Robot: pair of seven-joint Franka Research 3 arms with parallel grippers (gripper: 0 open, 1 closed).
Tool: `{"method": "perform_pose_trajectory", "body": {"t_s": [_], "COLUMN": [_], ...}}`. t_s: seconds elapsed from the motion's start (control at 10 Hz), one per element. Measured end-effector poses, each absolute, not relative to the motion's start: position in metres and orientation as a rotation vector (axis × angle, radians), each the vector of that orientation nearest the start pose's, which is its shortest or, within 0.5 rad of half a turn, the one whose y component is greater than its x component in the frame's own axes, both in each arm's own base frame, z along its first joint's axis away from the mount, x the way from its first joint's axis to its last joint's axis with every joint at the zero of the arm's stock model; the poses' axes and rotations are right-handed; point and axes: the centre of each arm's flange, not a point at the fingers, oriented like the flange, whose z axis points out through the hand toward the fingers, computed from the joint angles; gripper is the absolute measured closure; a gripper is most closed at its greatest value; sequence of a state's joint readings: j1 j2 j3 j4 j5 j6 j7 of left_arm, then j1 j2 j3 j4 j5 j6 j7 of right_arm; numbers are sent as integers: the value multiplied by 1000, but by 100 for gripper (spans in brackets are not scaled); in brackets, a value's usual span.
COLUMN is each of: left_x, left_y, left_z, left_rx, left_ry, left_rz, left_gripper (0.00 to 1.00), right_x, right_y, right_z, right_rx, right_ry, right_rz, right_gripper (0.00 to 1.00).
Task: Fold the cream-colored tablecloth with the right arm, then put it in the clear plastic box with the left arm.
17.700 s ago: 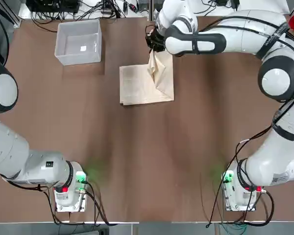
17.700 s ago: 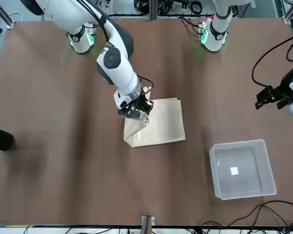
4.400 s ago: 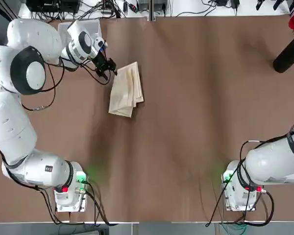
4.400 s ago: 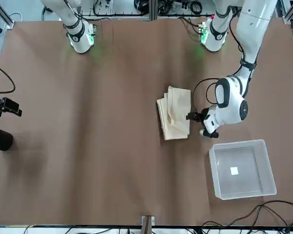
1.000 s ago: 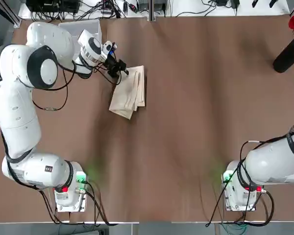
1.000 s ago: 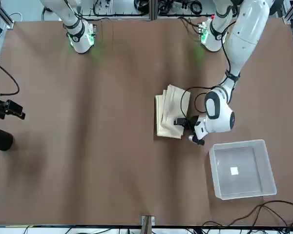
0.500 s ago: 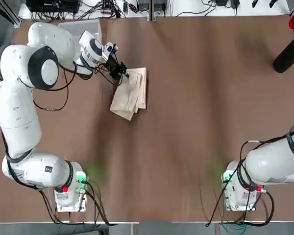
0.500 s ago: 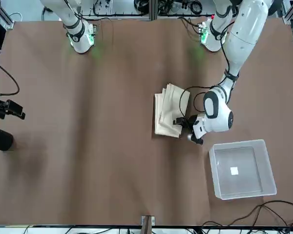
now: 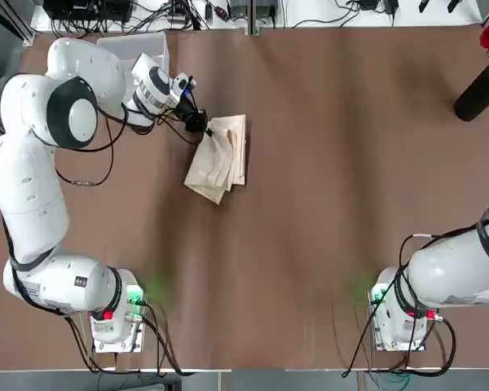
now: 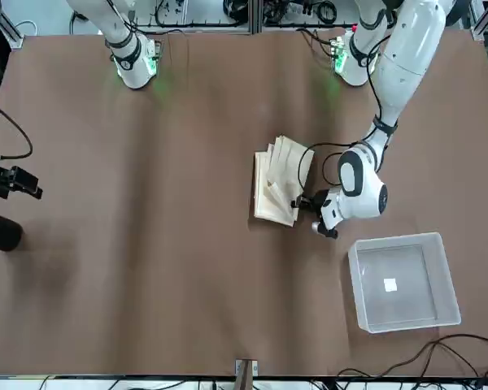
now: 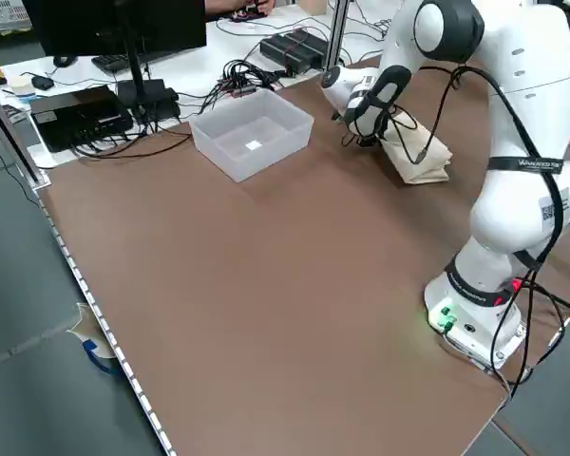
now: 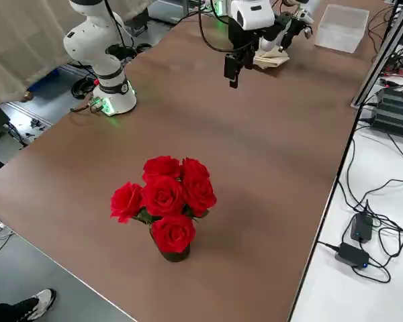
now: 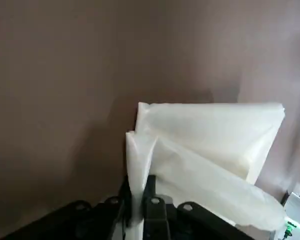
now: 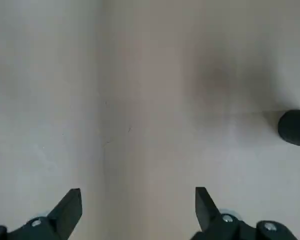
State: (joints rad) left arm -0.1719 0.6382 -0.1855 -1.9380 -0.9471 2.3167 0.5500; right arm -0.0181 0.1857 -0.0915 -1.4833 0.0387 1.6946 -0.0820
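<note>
Overhead and facing views over one brown table — side cameras raised, wrist cameras close-in.

Glossy white arms, black cables

The left arm is reaching toward the middle of the tabletop, its wrist bent low — the left gripper is pinching its fingers together on a fabric edge. The right gripper is hanging parked at the right side, fingers spread wide.
</note>
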Motion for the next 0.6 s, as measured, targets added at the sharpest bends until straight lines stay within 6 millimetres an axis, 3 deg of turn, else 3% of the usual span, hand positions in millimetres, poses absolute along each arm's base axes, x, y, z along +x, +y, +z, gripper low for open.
{"method": "perform_pose_trajectory", "body": {"t_s": [0.3,0.6], "left_x": [559,572], "left_y": [-206,-184], "left_z": [158,220], "left_rx": [2386,2352], "left_ry": [-139,-167], "left_rz": [-250,-223], "left_gripper": [88,88], "right_x": [617,617], "right_y": [-59,-58], "right_z": [569,569], "right_rx": [-3122,-3122], "right_ry": [46,45], "right_rz": [-44,-45], "right_gripper": [0,0]}}
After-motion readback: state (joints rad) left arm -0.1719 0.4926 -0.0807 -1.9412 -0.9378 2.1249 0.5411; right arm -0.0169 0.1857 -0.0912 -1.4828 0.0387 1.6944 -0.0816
